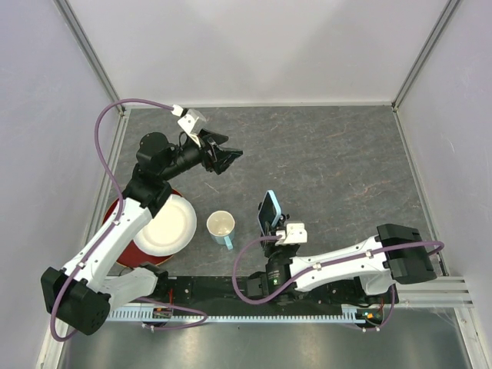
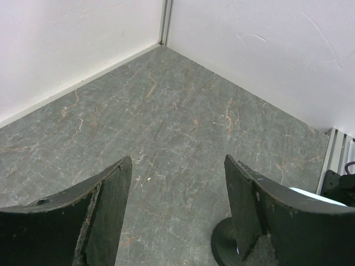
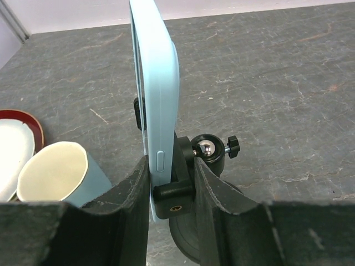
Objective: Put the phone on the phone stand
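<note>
R gripper (image 3: 171,164) is clamped on the phone (image 3: 158,83), which stands upright on edge w/ its lower end in the stand (image 3: 176,197) clamp, just beside the cup (image 3: 55,172), while L gripper (image 2: 177,163) hangs above the table (image 2: 166,111), jaws apart, nothing btw them.

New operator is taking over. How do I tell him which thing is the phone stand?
On the grey table, find the right gripper near the front edge, just right of the pale blue cup. The phone stand is the small black piece between its fingers, beside the upright phone. Unlike the fingers, it has a shiny ball joint and a thumbscrew.
</note>
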Tool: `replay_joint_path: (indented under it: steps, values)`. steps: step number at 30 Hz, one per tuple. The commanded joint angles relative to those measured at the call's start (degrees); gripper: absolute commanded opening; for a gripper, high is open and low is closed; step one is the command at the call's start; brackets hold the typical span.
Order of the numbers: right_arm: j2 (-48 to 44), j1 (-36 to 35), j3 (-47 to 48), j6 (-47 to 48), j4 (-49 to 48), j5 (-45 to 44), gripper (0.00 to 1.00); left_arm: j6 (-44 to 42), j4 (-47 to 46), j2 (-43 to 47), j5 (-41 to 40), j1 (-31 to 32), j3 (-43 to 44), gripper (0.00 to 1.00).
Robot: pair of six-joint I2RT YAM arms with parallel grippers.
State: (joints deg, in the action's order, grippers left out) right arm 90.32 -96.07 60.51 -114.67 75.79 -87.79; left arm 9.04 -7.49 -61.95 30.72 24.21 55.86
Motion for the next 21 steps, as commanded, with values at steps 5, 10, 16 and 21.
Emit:
replay_joint_path:
  steps: [5, 10, 16, 21]
  values:
    - [2.7, 5.6, 4.7, -30.8, 7.7, 2.3, 0.00, 3.4, -3.3, -0.5, 2.4, -1.3, 0.5, 0.73]
    - [4.8, 5.5, 5.5, -31.0, 7.7, 3.0, 0.00, 3.7, -3.4, -0.4, 2.9, -1.5, 0.6, 0.73]
    - [5.7, 4.7, 7.9, -27.7, 7.8, 2.4, 0.33, 3.8, -3.4, -0.2, 3.2, -1.7, 0.6, 0.73]
    - [5.1, 3.8, 9.0, -24.4, 7.7, 1.5, 0.82, 4.1, -3.7, -0.1, 3.7, -2.1, 0.6, 0.73]
